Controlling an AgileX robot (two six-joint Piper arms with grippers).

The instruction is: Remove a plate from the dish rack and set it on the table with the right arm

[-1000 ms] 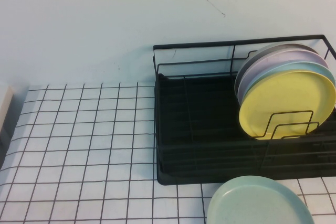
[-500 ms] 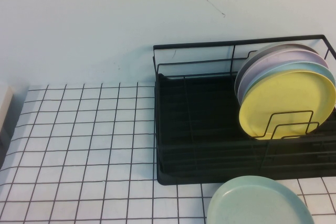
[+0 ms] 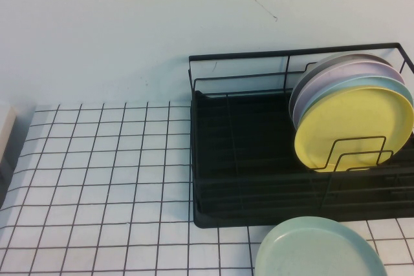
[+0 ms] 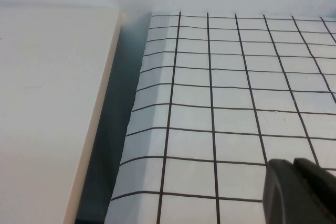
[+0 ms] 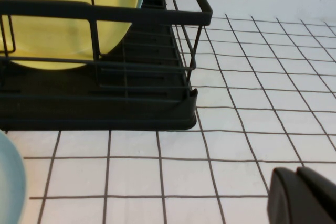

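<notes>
The yellow plate [image 3: 352, 127] stands upright at the front of a stack in the black wire dish rack [image 3: 246, 179], at the right of the gridded white table [image 3: 97, 179]. It also shows in the right wrist view [image 5: 63, 19] behind the rack's wires [image 5: 105, 11]. My right gripper [image 5: 296, 174] is shut and empty, low over the table beside the rack. My left gripper [image 4: 291, 165] is shut and empty over the table's left part. Neither gripper shows in the high view.
A light blue plate [image 3: 381, 82], a lilac one [image 3: 336, 75] and a grey one stand behind the yellow plate. A pale mint-green plate [image 3: 317, 250] lies on the table in front of the rack. A white board [image 4: 47, 114] borders the table's left edge.
</notes>
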